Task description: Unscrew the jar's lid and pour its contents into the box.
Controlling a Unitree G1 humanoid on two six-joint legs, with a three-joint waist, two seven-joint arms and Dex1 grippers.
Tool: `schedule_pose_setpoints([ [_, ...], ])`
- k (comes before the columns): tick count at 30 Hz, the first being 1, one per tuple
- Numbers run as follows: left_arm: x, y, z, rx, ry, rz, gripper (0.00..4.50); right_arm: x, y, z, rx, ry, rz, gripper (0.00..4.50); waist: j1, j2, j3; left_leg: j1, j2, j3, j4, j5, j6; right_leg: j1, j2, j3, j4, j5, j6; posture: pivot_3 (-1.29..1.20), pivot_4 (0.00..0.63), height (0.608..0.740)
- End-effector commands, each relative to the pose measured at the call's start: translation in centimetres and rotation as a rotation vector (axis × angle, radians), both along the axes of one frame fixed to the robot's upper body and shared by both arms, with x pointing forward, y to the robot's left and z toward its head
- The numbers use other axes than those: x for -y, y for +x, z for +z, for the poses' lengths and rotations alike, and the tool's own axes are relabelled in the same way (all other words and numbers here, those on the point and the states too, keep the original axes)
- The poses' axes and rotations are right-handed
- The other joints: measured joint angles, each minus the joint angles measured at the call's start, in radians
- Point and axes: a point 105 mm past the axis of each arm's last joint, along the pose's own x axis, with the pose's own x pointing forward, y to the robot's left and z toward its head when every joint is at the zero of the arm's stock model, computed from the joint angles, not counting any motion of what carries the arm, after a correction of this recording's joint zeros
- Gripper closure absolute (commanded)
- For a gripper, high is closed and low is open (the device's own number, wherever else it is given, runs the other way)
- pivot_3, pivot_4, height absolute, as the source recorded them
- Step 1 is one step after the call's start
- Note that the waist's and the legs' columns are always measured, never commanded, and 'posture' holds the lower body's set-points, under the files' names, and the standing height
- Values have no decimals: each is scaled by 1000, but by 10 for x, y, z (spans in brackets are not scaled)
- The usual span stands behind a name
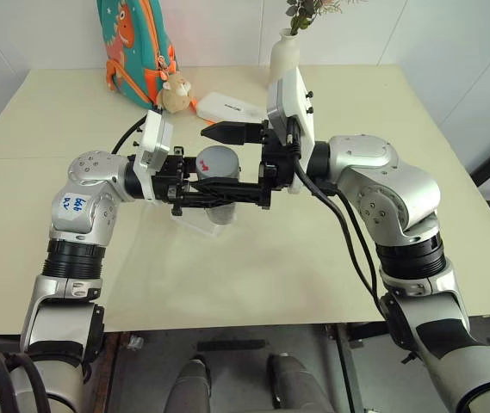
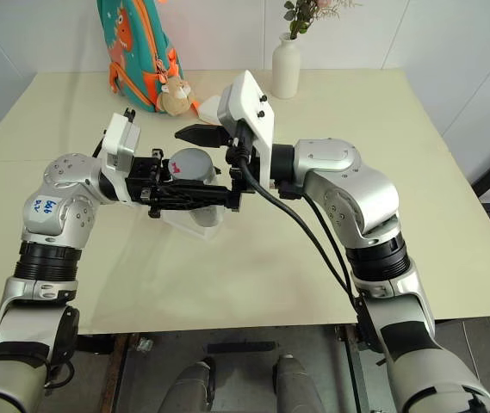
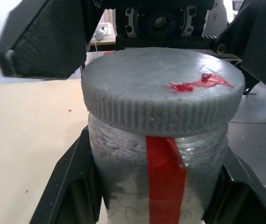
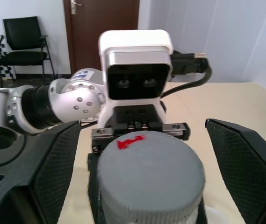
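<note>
Holding the jar [image 3: 161,177] above the table [image 1: 253,267], the left gripper [image 3: 158,205] is closed on its body, below the lid [image 3: 163,91], so the cap stays free for the other hand. The jar stands upright in this grip, in front of the robot and raised over the middle of the table. A red tape strip [image 3: 164,179] runs down its side, and the grey lid has a red mark on top. The contents cannot be seen through the cloudy wall.

Under the jar, on the table, lies the box [image 2: 195,222], touching nothing, so I judge it is put there to catch what will be poured.

To the right, the right gripper [image 4: 142,158] points left toward the lid. Its fingers [image 4: 245,168] stand wide apart on both sides of the cap and do not touch it. The lid is still sitting on the neck, so I think the unscrewing is not finished and this hand is open in order to take a new hold for another turn.

At the far side stand a backpack [image 1: 137,43], a white case [image 1: 227,107] and a vase [image 2: 286,64], well apart from the work.
</note>
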Motion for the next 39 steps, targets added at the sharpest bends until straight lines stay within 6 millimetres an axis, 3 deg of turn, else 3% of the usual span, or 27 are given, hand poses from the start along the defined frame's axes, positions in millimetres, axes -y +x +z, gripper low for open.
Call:
schedule_pose_setpoints([
  [1, 0, -6, 9, 25, -39, -19, 2366, -2, 0, 16, 67, 27, -23, 29, 0, 0, 0, 0, 0, 0, 0, 0, 0, 0, 0, 0, 0, 0, 0, 0, 150, 740],
  [10, 0, -7, 15, 25, -61, -23, 2366, 14, 13, 9, 108, 3, -91, 29, 1, 0, 0, 0, 0, 0, 0, 0, 0, 0, 0, 0, 0, 0, 0, 0, 150, 740],
  [19, -7, -8, 14, 21, -61, 3, 2366, 76, 27, 5, 87, -16, -195, 29, 3, 0, 0, 0, 0, 0, 0, 0, 0, 0, 0, 0, 0, 0, 0, 0, 150, 740],
  [24, -12, -8, 12, 15, -58, 17, 2366, 88, 19, 14, 46, 23, -157, 29, -2, 0, 0, 0, 0, 0, 0, 0, 0, 0, 0, 0, 0, 0, 0, 0, 150, 740],
  [32, -10, -6, 11, 18, -49, 26, 2366, 48, -13, 27, -69, 122, 62, 29, -1, 0, 0, 0, 1, 0, 0, 0, 0, 0, 1, 0, 0, 0, 0, 0, 150, 740],
  [39, -8, -5, 10, 14, -40, 18, 2366, 12, -4, 19, -112, 76, 33, 29, 1, 0, 0, 0, 1, -1, 0, 0, 0, 0, 1, 0, 0, 0, 0, 0, 150, 740],
])
